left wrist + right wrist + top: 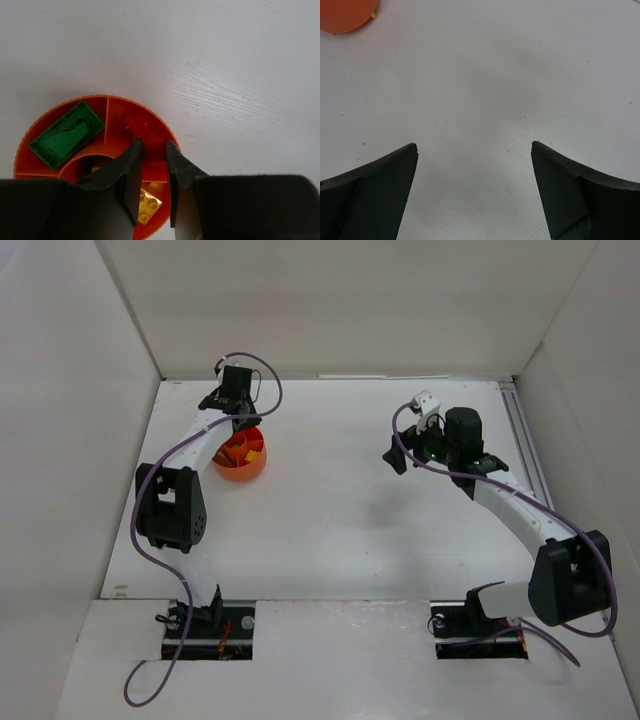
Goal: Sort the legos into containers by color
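The orange bowl (240,458) sits on the desk (340,520) at the far left, and the left gripper (154,146) hangs right over it. Its fingers (131,165) stand close together with a narrow gap; whether they pinch anything cannot be told. Just beyond the tips a red lego (145,126) lies in one compartment. A green lego (65,136) fills the compartment to the left of it, across a divider, and a yellow lego (148,202) shows in another, seen through the gap between the fingers. The right gripper (474,145) is spread wide and holds nothing. It hovers above bare desk well apart from the bowl, which shows only at the upper left corner of the right wrist view.
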`<control>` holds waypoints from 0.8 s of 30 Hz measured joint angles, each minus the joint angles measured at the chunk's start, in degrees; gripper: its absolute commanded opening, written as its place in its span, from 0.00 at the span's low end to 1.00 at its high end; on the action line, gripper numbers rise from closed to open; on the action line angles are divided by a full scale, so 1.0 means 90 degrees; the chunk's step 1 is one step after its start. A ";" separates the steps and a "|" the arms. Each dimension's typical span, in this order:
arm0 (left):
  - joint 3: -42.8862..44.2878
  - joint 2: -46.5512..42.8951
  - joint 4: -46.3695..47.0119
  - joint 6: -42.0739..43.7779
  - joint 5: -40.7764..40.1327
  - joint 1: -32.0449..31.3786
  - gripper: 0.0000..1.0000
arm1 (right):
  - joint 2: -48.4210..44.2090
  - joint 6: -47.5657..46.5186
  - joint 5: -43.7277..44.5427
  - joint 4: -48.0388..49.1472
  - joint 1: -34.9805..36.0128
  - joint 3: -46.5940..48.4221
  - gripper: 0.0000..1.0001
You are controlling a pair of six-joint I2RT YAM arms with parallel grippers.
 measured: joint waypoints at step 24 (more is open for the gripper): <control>0.0027 -0.0085 -0.0148 0.0070 0.0155 0.0000 0.58 | 0.0002 0.0000 -0.0112 -0.0032 -0.0058 0.0034 1.00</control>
